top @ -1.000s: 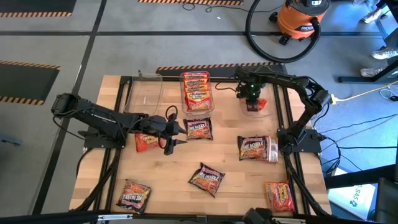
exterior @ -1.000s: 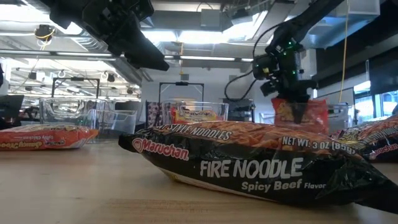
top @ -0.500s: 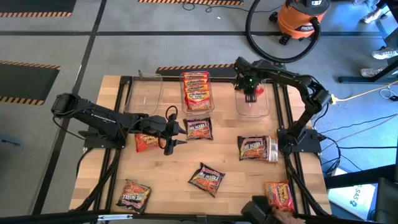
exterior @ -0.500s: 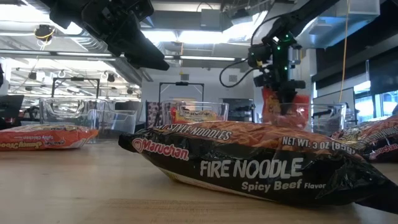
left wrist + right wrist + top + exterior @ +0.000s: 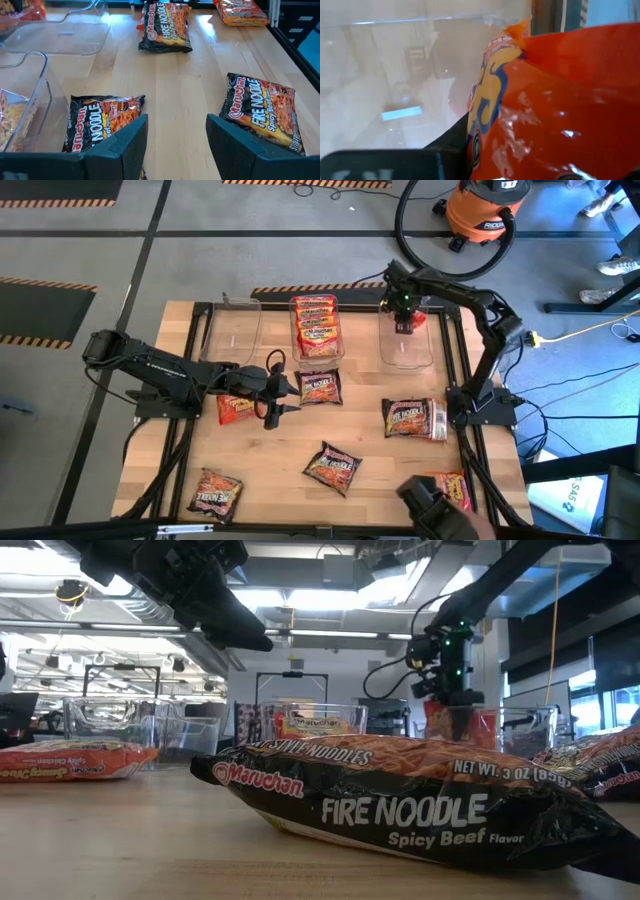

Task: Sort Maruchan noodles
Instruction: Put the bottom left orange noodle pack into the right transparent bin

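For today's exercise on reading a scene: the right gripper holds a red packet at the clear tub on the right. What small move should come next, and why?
Probably lower a little and open the jaws. The right gripper is shut on the red packet, which hangs at the far end of the right tub, apparently empty otherwise. The left gripper waits open over the table.

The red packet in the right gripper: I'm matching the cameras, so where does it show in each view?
High view: the red packet hangs from the right gripper over the far end of the right clear tub.
Low view: right of centre, the packet is seen behind the tub's wall.
Left wrist view: in the top left corner.
Right wrist view: the packet fills the right half.
Shared landmark: the right clear tub.
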Available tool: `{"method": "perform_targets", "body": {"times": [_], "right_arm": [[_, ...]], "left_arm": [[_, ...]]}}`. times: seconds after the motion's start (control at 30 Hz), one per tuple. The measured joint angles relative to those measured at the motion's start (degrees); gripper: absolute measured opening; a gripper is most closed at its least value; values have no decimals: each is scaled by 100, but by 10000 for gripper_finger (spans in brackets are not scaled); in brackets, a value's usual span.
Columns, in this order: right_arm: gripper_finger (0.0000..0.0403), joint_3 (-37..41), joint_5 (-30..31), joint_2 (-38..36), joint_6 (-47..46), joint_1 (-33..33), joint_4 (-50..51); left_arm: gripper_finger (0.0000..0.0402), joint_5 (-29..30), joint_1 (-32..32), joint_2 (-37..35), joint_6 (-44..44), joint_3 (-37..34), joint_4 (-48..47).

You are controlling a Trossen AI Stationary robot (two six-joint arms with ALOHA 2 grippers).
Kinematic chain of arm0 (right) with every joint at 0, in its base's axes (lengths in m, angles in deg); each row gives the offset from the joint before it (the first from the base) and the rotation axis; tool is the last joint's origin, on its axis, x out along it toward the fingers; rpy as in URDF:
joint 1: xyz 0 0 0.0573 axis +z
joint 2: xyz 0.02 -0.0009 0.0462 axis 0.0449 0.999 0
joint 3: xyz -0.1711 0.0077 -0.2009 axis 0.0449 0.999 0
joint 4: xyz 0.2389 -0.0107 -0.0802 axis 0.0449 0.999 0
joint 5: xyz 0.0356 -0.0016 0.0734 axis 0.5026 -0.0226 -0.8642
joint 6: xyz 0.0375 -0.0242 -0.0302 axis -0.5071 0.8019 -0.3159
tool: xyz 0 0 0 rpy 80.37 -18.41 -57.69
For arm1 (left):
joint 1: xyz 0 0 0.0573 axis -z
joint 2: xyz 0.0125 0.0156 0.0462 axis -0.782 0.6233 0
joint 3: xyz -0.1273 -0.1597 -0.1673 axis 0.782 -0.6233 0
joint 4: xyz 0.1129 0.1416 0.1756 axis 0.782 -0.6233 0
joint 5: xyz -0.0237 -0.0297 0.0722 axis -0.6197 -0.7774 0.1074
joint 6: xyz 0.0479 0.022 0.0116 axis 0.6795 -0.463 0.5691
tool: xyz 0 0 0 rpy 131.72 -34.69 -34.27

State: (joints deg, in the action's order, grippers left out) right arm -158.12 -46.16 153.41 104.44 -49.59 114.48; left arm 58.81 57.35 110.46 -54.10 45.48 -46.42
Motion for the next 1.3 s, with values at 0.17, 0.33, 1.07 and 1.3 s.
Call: {"method": "perform_targets", "body": {"times": [0.17, 0.33, 1.07, 1.3], "right_arm": [[130, 2, -1, 176, 126, 0, -111], [131, 2, 2, 335, 151, 0, -131], [217, -578, 483, 390, -2, 7, 346], [216, -625, 1018, 388, -17, 3, 360]], "left_arm": [[195, 0, 0, 0, -72, 0, -2], [195, 0, 0, 0, -73, 0, 0], [195, -177, 0, 0, -6, 0, -4], [195, -177, 0, 0, 3, 0, -4]]}}
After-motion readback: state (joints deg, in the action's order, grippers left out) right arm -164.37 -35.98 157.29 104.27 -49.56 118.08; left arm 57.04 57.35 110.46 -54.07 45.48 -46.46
